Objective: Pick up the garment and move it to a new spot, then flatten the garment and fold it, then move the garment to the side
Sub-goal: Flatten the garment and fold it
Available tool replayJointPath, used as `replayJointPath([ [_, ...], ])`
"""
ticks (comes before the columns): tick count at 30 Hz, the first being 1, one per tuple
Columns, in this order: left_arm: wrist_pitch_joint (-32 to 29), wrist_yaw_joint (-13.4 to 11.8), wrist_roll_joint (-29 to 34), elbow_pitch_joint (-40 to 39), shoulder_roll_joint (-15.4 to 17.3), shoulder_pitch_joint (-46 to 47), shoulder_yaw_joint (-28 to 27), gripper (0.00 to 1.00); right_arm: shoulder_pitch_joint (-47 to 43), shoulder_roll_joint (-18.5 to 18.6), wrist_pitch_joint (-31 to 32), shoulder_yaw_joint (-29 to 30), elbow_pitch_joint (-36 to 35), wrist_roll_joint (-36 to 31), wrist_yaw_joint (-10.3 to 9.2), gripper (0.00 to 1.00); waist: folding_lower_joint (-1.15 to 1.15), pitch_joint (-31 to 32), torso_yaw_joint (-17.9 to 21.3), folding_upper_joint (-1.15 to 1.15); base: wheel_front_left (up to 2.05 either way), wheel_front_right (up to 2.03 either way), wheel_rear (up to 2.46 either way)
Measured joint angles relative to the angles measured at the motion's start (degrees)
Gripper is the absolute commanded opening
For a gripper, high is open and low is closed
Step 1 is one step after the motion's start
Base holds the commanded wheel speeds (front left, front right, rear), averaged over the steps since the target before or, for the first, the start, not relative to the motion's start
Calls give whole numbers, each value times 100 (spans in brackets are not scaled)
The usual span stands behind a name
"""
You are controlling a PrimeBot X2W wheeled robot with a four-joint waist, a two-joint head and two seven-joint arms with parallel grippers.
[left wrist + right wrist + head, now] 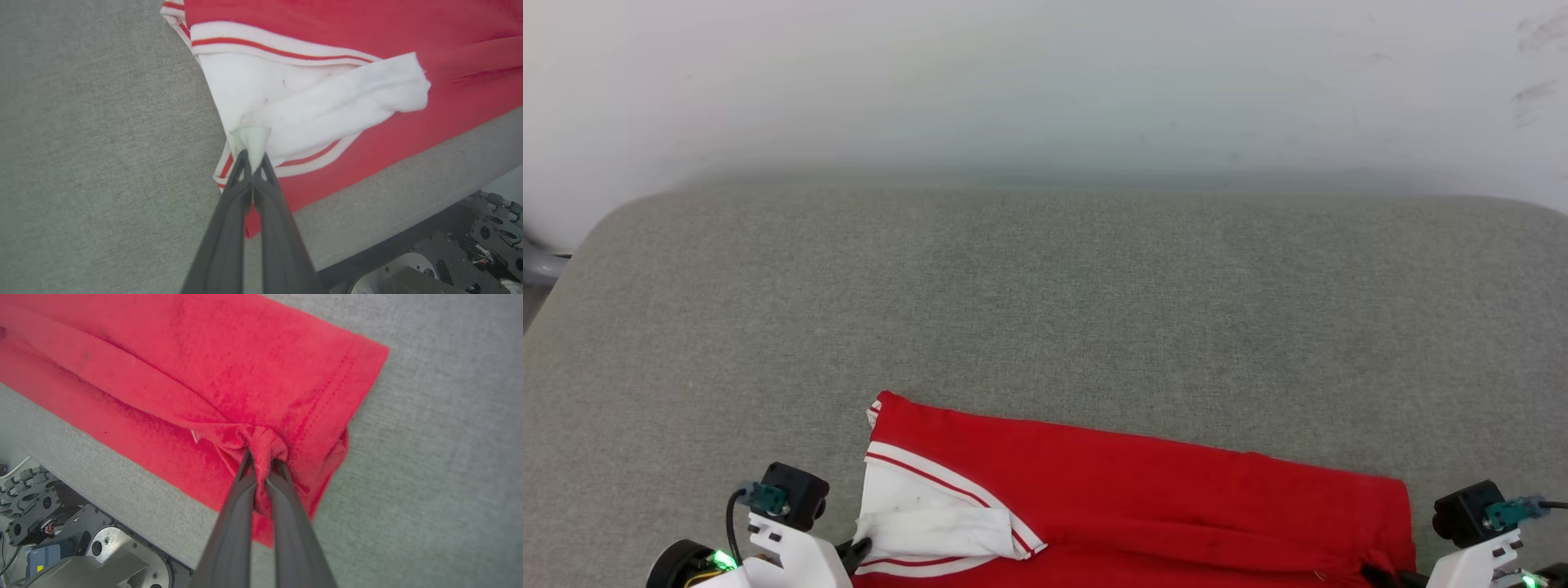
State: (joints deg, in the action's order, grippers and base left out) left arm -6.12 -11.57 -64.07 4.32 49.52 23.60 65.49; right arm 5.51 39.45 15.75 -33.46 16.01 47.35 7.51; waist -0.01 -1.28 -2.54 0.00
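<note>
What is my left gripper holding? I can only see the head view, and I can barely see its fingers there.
Observer: The left wrist view shows the left gripper shut on a pinch of the garment's white sleeve.
Operator: And the right one?
Observer: The right gripper is shut on bunched red cloth beside the stitched hem.
Operator: Is it near the edge?
Observer: Close; a strip of grey cushion lies between the garment and the edge, the robot's base below.

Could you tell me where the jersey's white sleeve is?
The white sleeve lies bottom left in the head view, on the left end of the red jersey, pinched by the left pincer.
</note>
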Motion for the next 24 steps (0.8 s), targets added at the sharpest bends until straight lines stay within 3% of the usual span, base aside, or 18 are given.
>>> replayJointPath([
  [2,36,-5,11,121,-93,-35,21,0,-64,-125,37,88,66,-13,0,0,1,-42,-4,0,0,0,0],
  [3,79,-5,2,165,-155,-52,19,20,-84,-176,35,105,90,-58,0,0,1,-60,-5,0,0,0,0],
  [4,114,-12,13,227,-197,-58,24,100,-93,-215,31,118,110,-102,0,29,1,-74,-6,0,0,0,0],
  [6,297,-79,85,337,-268,-58,-27,100,-108,-266,4,181,110,-154,0,100,1,-79,-6,0,0,0,0],
  [9,559,-142,108,416,-355,-85,-99,100,-115,-299,-112,347,-30,-226,0,100,1,-34,6,0,0,0,0],
  [14,1249,-477,264,438,-400,-128,-348,100,-132,-205,-151,791,-481,-246,0,100,1,78,41,0,0,0,0],
  [19,1894,-934,487,343,-461,-280,-626,100,-193,88,158,1289,-699,-162,0,100,1,172,45,0,0,0,0],
  [24,2094,-1339,893,225,-546,-435,-943,100,-338,370,754,1480,-769,347,0,100,1,187,-33,0,0,0,0],
])
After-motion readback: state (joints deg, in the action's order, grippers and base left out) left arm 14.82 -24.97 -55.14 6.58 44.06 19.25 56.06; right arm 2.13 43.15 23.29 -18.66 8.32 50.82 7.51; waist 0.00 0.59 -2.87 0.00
